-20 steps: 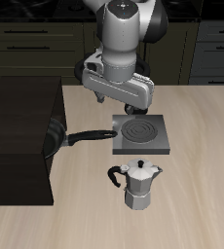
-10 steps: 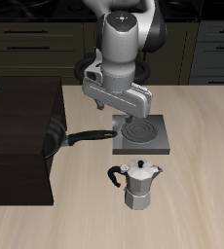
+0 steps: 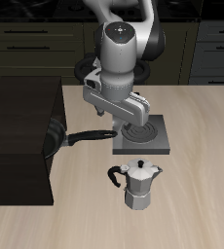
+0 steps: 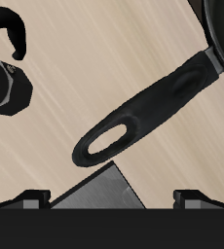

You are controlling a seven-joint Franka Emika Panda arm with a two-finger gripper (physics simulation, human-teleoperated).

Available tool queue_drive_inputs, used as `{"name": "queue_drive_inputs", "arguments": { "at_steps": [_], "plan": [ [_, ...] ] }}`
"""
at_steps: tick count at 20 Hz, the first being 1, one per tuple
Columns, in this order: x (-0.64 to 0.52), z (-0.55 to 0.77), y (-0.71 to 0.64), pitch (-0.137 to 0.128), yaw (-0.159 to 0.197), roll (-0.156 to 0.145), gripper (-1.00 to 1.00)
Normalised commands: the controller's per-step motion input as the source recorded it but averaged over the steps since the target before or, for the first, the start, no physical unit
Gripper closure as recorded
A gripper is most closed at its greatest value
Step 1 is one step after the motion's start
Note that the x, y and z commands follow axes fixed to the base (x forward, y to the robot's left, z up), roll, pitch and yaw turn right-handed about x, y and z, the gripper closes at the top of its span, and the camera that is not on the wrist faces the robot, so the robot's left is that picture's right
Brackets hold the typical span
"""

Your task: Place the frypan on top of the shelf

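**Arm lowered toward the frypan handle, pan not yet lifted**

A pale wooden counter (image 3: 202, 165) is shown from the front and above, with dark cabinets behind it. A large black shelf (image 3: 21, 136) is seen standing on the counter beside the other objects. Compared with a second ago, the white robot arm (image 3: 119, 58) has been swung down and across, so that its gripper (image 3: 124, 109) now hangs just above the free end of the pan's handle; a grasp of the handle is judged to be the step in hand.

A flat grey stove plate (image 3: 143, 136) is seen beside the handle's tip, and a silver moka pot (image 3: 138, 183) is set nearer the front edge.

The frypan (image 3: 54, 138) is found on the counter, against the shelf's side and partly lost in its darkness, unmoved. It is glossy black, round and shallow. Its long straight handle (image 4: 148, 105) has a hanging hole at the tip.

In the wrist view the fingertips (image 4: 26, 199) are seen well apart, nothing between them: the gripper is spread and empty.
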Motion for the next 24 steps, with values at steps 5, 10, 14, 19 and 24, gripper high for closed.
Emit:
{"name": "queue_drive_inputs", "arguments": {
  "at_steps": [5, 10, 14, 19, 24],
  "plan": [
    [0.03, -0.18, 0.06, 0.014, -0.049, 0.026, -1.0],
    [0.04, -0.13, 0.04, 0.019, -0.025, 0.008, -1.0],
    [0.08, -0.13, 0.05, 0.024, -0.012, 0.017, -1.0],
    [0.02, -0.06, 0.06, 0.01, -0.019, 0.018, -1.0],
    [0.02, -0.1, 0.07, 0.019, -0.03, 0.015, -1.0]
  ]
}}
